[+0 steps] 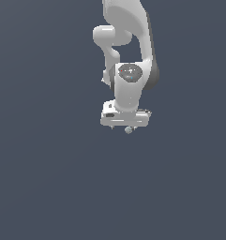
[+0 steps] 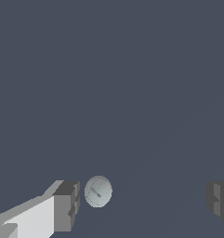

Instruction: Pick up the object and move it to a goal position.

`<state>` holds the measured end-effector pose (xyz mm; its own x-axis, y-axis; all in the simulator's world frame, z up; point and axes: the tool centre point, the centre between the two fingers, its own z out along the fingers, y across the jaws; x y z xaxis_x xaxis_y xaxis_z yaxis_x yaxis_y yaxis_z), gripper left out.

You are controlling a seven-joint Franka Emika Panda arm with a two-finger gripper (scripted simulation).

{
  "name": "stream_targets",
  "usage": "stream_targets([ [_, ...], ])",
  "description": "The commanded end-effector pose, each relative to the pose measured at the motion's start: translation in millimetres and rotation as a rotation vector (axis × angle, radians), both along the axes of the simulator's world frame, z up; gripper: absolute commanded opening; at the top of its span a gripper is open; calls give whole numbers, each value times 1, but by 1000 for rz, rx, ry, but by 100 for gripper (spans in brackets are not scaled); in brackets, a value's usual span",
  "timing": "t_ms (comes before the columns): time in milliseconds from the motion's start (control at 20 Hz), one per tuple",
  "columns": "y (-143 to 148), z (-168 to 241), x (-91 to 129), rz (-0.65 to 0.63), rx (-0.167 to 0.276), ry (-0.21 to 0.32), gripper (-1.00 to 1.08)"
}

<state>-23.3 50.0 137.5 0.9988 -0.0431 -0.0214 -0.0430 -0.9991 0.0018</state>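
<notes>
Ball (image 2: 98,191), round and axisless, sits between the spread pincer (image 2: 143,200) fingers.

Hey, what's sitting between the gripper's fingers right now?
A tiny pale ball sits close beside one finger of the open gripper, far from the other. Whether they touch is unclear.

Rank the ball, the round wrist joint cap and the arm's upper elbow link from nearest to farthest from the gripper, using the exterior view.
1. Ball: just under the gripper, in the gap of its open fingers.
2. Round wrist joint cap: directly above the gripper.
3. Upper elbow link: highest up, toward the exterior view's left.
</notes>
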Motion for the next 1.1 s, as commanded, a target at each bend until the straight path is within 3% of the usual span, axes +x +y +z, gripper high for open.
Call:
stream_targets([
  [0,7,-9,-7,-39,0,-2,100],
  [600,36,-54,-50,-252,-2,-17,100],
  [1050,43,-66,-65,-317,-3,-21,100],
])
